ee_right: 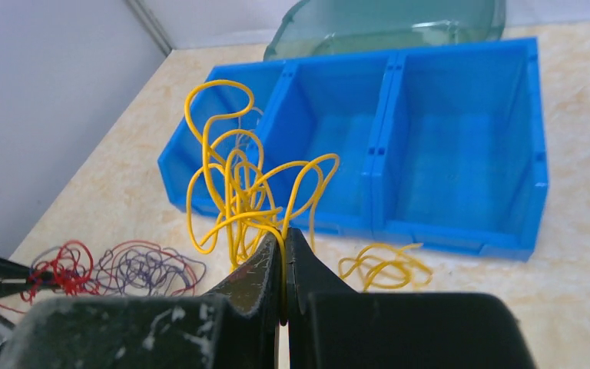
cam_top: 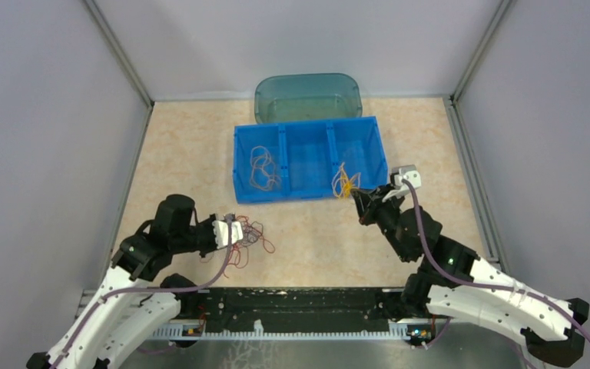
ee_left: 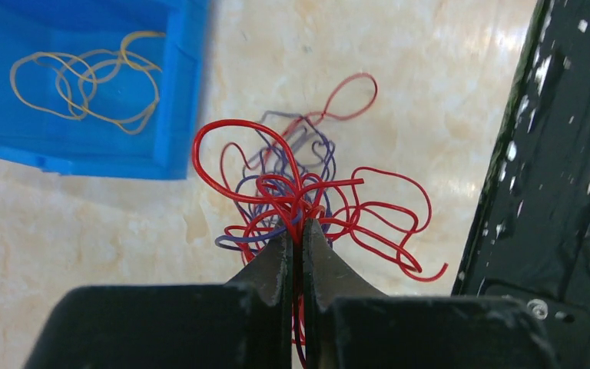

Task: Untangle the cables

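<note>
The cables lie in separate parts. A red and purple clump (ee_left: 299, 184) rests on the table by my left gripper (ee_left: 301, 231), which is shut on its red strands; the top view shows this clump (cam_top: 252, 234) at the left gripper (cam_top: 238, 233). My right gripper (ee_right: 284, 238) is shut on a curly yellow cable (ee_right: 238, 184), held up near the front wall of the blue bin (ee_right: 376, 146). In the top view the right gripper (cam_top: 361, 196) sits at the bin's front right corner. More loops of the yellow cable hang below.
The blue bin (cam_top: 299, 125) has three compartments; the left one holds a thin orange-yellow strand (cam_top: 263, 167). A teal translucent tub (cam_top: 307, 96) stands behind it. Grey walls close in both sides, and a black rail (cam_top: 299, 304) runs along the near edge.
</note>
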`<state>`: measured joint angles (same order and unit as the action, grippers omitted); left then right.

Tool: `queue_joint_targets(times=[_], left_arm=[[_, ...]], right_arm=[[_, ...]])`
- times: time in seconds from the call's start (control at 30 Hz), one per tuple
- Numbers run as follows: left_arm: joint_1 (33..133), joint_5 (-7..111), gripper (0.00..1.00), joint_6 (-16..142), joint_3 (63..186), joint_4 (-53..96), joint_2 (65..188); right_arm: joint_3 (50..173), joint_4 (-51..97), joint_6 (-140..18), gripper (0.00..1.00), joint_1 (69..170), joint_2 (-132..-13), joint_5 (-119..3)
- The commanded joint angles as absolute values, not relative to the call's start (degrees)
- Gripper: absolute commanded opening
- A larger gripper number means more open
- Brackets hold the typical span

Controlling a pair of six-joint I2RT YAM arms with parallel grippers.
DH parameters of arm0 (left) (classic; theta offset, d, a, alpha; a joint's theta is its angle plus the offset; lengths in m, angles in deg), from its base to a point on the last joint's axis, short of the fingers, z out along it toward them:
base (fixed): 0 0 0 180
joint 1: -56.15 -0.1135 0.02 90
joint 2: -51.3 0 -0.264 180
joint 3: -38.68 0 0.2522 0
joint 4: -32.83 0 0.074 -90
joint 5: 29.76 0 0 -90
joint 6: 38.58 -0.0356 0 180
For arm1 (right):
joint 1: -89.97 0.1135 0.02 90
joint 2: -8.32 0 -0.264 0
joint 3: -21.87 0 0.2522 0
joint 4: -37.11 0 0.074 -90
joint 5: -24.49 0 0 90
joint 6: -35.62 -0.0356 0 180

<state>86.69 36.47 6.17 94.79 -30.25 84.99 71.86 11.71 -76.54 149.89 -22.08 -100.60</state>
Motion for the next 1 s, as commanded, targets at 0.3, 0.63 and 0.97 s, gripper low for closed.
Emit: queue_joint_targets(times=[0.3,0.63,0.97], left_arm=[[86.8,25.3,1.0,3.0,101.1,-35.4,87.6],[86.8,12.2,1.0,13.2,110.5,-21.4,94.6],[86.8,5.3,1.0,21.4,102.7,-8.7,94.8]], right_arm=[[80.3,16.0,-73.8,0.0,149.4,-26.9,-85.7],[79.8,25.6,-79.4,0.0,149.3,-34.7,-69.1],[78.3,43.0,-88.2,0.0,148.8,-38.4,-62.1]])
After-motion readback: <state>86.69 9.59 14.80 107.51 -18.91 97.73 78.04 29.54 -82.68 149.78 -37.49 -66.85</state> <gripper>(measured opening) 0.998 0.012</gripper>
